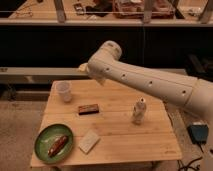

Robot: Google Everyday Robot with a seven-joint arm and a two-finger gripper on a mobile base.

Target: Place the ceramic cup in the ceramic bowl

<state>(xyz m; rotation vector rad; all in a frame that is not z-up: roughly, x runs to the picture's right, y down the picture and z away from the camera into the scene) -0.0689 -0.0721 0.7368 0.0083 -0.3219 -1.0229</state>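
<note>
- one camera view, looking down on a low table of pale wooden slats (125,135).
- small plain white handleless ceramic cup (64,91): upright near the table's far left corner, mouth up, touched by nothing.
- round shallow green ceramic bowl with a darker rim (44,136): at the near left corner, well apart from the cup; a brown elongated item (56,145) lies inside it.
- two-finger gripper (89,71) on the white arm: raised above the far edge of the table, up and to the right of the cup, clear of it; jaws spread wide, holding nothing.
- dark brown rectangular bar (88,108): flat, mid-table, between cup and bowl.
- flat pale square pad (89,141): just beside the bowl's right side.
- small white bottle-like figure (139,111): upright, right of centre.
</note>
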